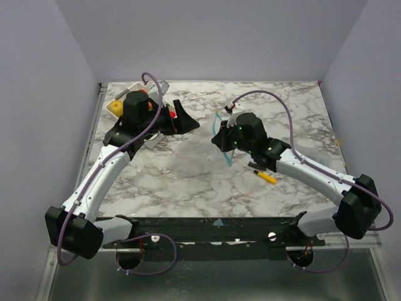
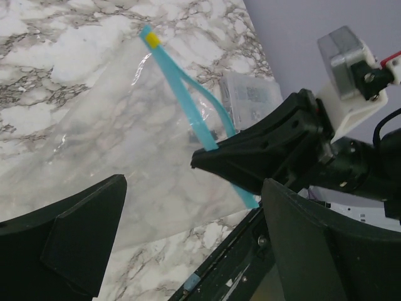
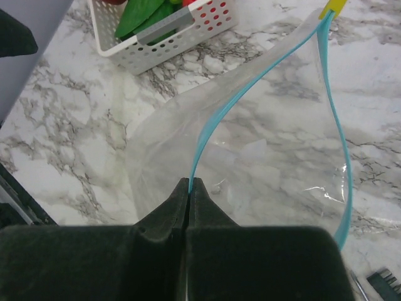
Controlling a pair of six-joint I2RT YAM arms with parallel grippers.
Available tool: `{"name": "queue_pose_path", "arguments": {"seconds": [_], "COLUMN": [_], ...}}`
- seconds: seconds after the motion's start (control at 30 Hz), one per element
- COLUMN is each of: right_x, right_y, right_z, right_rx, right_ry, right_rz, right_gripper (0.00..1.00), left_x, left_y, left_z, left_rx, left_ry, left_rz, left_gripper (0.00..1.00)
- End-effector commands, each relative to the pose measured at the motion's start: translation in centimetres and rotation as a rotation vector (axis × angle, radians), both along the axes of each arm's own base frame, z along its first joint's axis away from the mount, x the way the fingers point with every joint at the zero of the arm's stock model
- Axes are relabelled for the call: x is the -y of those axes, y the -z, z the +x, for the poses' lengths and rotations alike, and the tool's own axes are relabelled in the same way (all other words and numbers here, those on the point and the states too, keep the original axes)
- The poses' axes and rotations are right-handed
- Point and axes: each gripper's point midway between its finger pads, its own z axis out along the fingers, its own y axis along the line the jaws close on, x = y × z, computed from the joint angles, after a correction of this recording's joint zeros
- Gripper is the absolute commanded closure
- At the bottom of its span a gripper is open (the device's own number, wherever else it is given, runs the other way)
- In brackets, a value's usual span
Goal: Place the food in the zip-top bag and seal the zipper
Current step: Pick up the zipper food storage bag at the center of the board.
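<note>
The zip-top bag (image 3: pixel 276 157) lies clear and crinkly on the marble, its mouth gaping; it also shows in the left wrist view (image 2: pixel 125 138). The zipper (image 3: pixel 213 119) is a light-blue strip with a yellow slider (image 3: pixel 332 7) at its far end. My right gripper (image 3: pixel 190 183) is shut on the zipper's near lip and holds it up; in the top view it (image 1: pixel 217 137) is mid-table. My left gripper (image 2: pixel 194 251) (image 1: pixel 188 119) is open and empty, just left of the bag. The food (image 3: pixel 147 15), green and red pieces, lies in a white basket (image 3: pixel 188 28).
The basket sits at the back left under my left arm, a yellow piece (image 1: pixel 116 108) showing in it. A yellow-and-black pen (image 1: pixel 268 178) and a black brush (image 1: pixel 254 164) lie right of the bag. A small clear packet (image 2: pixel 250 94) lies beyond the bag.
</note>
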Motion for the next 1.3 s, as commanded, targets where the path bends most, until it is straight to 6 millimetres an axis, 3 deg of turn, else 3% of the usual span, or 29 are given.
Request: {"name": "queue_pose_path", "arguments": {"seconds": [0.0, 0.3, 0.47, 0.73, 0.9, 1.27], "right_x": [0.2, 0.2, -0.7, -3.1, -4.6, -6.4], "right_y": [-1.0, -2.8, -2.6, -2.4, -2.9, -3.4], "right_z": [-0.1, -1.8, -2.7, -3.6, -4.0, -4.0], "right_rx": [0.068, 0.102, 0.105, 0.114, 0.117, 0.111], "right_ry": [0.057, 0.027, -0.017, -0.064, -0.083, -0.031], "right_rz": [-0.005, 0.078, 0.126, 0.129, 0.139, 0.132], "right_gripper": [1.00, 1.00, 1.00, 1.00, 1.00, 1.00], "left_x": [1.1, 3.8, 4.4, 5.0, 4.3, 4.3], "left_y": [-1.5, 0.8, 2.7, 2.6, 2.9, 4.3], "left_z": [0.5, 2.1, 2.2, 1.6, 1.6, 1.1], "left_rx": [-0.019, -0.074, -0.083, -0.098, -0.083, -0.083], "left_ry": [-0.044, 0.002, 0.011, 0.036, 0.004, 0.023], "left_rz": [0.092, 0.207, 0.285, 0.257, 0.281, 0.359], "left_gripper": [0.11, 0.18, 0.19, 0.17, 0.18, 0.57]}}
